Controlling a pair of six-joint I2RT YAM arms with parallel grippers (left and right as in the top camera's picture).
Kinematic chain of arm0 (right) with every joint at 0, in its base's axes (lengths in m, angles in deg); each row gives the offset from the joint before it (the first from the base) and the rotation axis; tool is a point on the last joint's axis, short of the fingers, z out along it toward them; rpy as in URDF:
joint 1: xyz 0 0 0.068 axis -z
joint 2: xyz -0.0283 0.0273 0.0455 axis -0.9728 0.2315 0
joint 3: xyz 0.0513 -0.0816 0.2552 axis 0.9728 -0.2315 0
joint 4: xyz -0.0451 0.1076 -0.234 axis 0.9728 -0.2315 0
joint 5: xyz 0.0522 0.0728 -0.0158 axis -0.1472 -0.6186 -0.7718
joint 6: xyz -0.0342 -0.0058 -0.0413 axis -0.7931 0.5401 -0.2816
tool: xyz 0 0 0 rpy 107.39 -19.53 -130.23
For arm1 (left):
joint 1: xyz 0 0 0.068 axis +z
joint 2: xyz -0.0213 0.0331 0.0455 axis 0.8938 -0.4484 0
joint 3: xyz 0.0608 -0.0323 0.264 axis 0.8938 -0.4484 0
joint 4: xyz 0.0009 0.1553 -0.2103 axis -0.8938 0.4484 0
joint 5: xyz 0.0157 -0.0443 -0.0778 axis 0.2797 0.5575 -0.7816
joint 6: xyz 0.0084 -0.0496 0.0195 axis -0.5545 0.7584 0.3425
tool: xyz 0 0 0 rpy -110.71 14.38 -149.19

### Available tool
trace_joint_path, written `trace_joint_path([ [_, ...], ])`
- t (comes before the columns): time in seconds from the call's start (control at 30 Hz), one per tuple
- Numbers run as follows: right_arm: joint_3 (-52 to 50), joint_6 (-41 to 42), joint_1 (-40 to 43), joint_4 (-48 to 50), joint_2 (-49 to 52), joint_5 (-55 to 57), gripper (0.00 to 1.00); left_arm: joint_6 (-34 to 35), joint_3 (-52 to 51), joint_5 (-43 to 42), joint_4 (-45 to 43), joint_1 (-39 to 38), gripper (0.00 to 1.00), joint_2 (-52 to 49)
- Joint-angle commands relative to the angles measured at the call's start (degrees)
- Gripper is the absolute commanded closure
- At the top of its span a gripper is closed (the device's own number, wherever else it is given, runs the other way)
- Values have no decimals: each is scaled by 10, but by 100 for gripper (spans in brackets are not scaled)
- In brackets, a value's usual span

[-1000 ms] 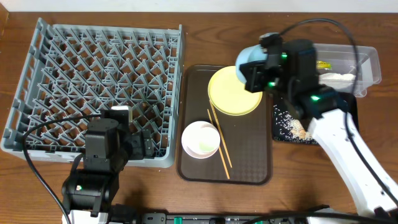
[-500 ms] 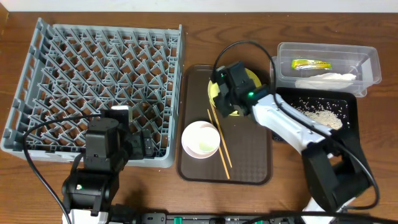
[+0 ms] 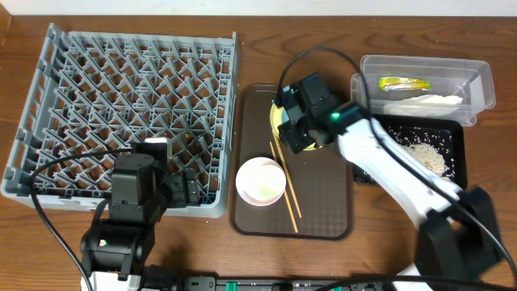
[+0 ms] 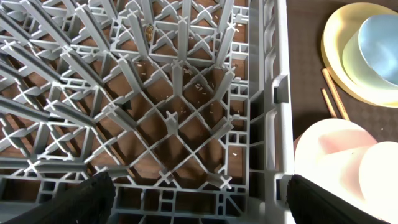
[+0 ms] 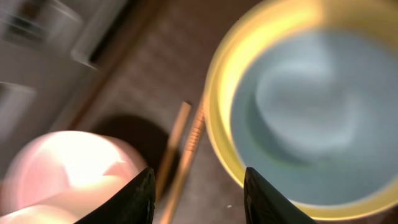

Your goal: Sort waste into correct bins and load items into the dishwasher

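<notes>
Brown wood bench (image 3: 266,48), two arms at its near edge. Grey dish rack (image 3: 121,97) sits right under the left pincer (image 4: 199,208), which hangs over a corner cell. Its fingers are spread wide and hold nothing. Rack has no dishes in it, only a few stray grains seen through the grid.

Brown serving tray (image 3: 323,202) lies under the right pincer (image 5: 199,199). Fingers apart, nothing between them as far as the blurred wrist view shows.

Clear tub (image 3: 481,81) and black tray (image 3: 456,137) are near that pincer, on the side away from the rack.

Yellow plate (image 5: 217,124): its rim is just below and ahead of the right pincer. Light blue bowl (image 5: 298,106) sits on it. White bowl (image 3: 260,179) is on the serving tray, between the two pincers and nearer the right one. Small white cup (image 4: 379,180) looks nested in it, can't be sure. Chopsticks (image 3: 284,182) lie on the tray directly under the right pincer, between plate and white bowl.

Green-yellow wrapper (image 3: 398,82) and white tissue (image 3: 424,101) are in the clear tub. Crumbs (image 3: 416,149) are in the black tray.

Progress: waste sorting looks done. Loading is not started: plate, both bowls, cup and chopsticks are all on the serving tray. Roughly half left.
</notes>
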Motion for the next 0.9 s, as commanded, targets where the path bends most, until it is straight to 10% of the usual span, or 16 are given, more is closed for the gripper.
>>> trace_joint_path([
  [0.0, 16, 38, -6, -47, -37, -79, 58, 3, 14, 3, 0, -3, 9, 0],
  [0.63, -53, 100, -90, -96, 31, -25, 99, 3, 14, 3, 0, -3, 9, 0],
  [0.87, 23, 115, -55, -89, 12, -15, 99, 7, 14, 2, -7, -3, 8, 0],
])
